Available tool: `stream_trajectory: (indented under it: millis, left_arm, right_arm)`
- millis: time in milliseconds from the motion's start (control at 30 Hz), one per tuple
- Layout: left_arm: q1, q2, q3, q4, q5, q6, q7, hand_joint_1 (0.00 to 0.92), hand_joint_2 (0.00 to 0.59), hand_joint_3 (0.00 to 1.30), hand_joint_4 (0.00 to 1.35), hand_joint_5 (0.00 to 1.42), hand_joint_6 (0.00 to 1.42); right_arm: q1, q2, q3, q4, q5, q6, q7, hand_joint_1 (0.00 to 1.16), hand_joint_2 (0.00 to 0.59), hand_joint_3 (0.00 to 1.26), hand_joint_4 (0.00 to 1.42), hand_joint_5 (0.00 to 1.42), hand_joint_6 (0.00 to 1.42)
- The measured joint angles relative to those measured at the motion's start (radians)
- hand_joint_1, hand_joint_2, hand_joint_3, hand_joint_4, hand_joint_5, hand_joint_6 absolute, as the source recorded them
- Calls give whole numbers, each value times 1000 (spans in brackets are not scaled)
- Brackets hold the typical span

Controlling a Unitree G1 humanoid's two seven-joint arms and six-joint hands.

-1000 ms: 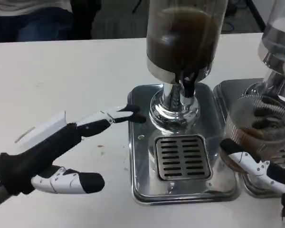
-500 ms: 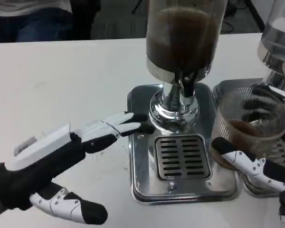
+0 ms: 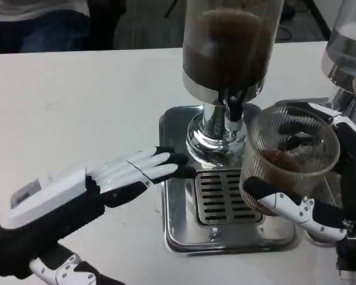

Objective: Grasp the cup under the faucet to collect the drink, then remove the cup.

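I'm looking down on the white table (image 3: 77,89), with the drink dispenser (image 3: 228,47) standing tall at the top, dark liquid in its clear tank. Its steel drip tray (image 3: 178,231) sits below, slotted grate (image 3: 222,199) in the middle. A second dispenser (image 3: 350,53) shows at the right edge. My left hand (image 3: 77,196) hovers level and holding nothing, fingers stretched out, tips reaching over the tray's left rim beside the dispenser's base. My right hand (image 3: 320,208) wraps the ribbed clear cup (image 3: 288,157), thumb across the front, fingers behind. The cup is up off the tray, just right of the faucet (image 3: 233,110), brown drink pooled in its bottom.
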Motion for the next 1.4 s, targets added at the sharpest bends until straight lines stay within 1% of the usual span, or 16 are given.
stream_trajectory:
  millis: [200,267,400,567,733,1033,1400]
  left_arm:
    - [38,26,30,-46,-25,-1,5,0,35,100,0,0,41]
    - [50,28,33,-53,-26,-1,5,0,35,99,0,0,41]
    - [86,34,64,-62,-28,-1,8,0,36,97,0,0,40]
    - [119,39,88,-64,-31,-1,8,0,36,97,0,0,40]
    - [135,45,108,-72,-51,-1,8,0,35,92,0,0,40]
    - [149,47,111,-81,-60,-1,8,0,35,95,0,0,40]
    - [147,52,111,-81,-60,-1,8,0,36,77,0,0,30]
  right_arm:
    - [13,2,18,-26,6,10,18,1056,46,869,1012,1172,1424]
    - [14,1,20,-27,6,12,22,1056,46,870,1024,1173,1424]
    - [23,0,19,-37,6,15,26,1055,50,870,1027,1173,1424]
    - [29,-5,17,-55,12,21,36,1054,57,870,1028,1173,1424]
    - [35,-13,17,-58,17,33,44,1053,60,874,1028,1173,1424]
    - [56,-19,16,-63,22,36,45,1052,62,879,1028,1173,1424]
    - [80,-22,16,-94,23,48,45,1052,62,879,1028,1173,1424]
